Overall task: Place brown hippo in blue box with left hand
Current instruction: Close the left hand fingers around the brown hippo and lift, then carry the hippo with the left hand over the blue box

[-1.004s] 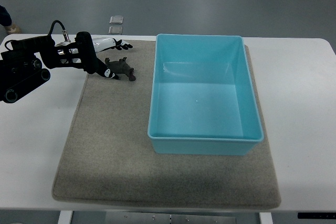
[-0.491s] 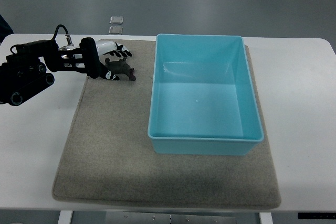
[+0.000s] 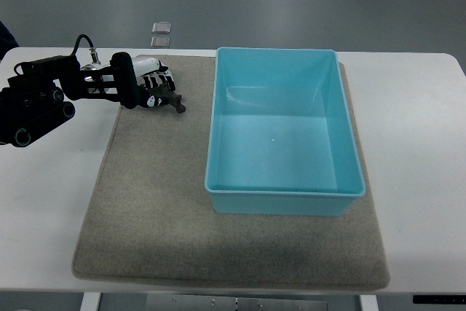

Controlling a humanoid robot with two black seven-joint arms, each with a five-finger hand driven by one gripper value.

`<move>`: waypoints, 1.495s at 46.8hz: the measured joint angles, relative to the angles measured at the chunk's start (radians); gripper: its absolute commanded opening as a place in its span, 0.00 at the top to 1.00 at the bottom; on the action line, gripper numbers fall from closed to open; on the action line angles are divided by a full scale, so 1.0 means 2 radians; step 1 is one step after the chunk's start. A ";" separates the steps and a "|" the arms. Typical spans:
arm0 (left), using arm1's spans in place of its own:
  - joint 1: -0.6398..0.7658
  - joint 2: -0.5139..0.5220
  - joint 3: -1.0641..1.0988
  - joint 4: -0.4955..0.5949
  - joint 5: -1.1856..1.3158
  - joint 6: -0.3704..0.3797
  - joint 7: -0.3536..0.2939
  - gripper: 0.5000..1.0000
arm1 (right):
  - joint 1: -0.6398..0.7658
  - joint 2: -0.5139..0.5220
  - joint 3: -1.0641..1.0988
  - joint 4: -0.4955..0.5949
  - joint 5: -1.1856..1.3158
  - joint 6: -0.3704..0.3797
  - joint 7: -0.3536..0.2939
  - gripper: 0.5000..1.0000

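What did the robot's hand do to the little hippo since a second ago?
The left hand edged a little to the right at the brown hippo, and its fingers, spread out before, have curled over the hippo's back. The hippo looks gripped now but still lies on the grey mat, hardly moved. The blue box stayed put and empty. The right hand is out of view.

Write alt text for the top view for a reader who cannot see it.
The robot's left hand closes its fingers on a brown hippo toy at the far left corner of a grey mat. An empty blue box sits to its right on the mat.
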 measured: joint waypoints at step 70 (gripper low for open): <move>-0.096 -0.058 0.000 -0.200 -0.001 -0.117 0.007 1.00 | 0.000 0.000 0.000 0.000 0.000 0.000 0.000 0.13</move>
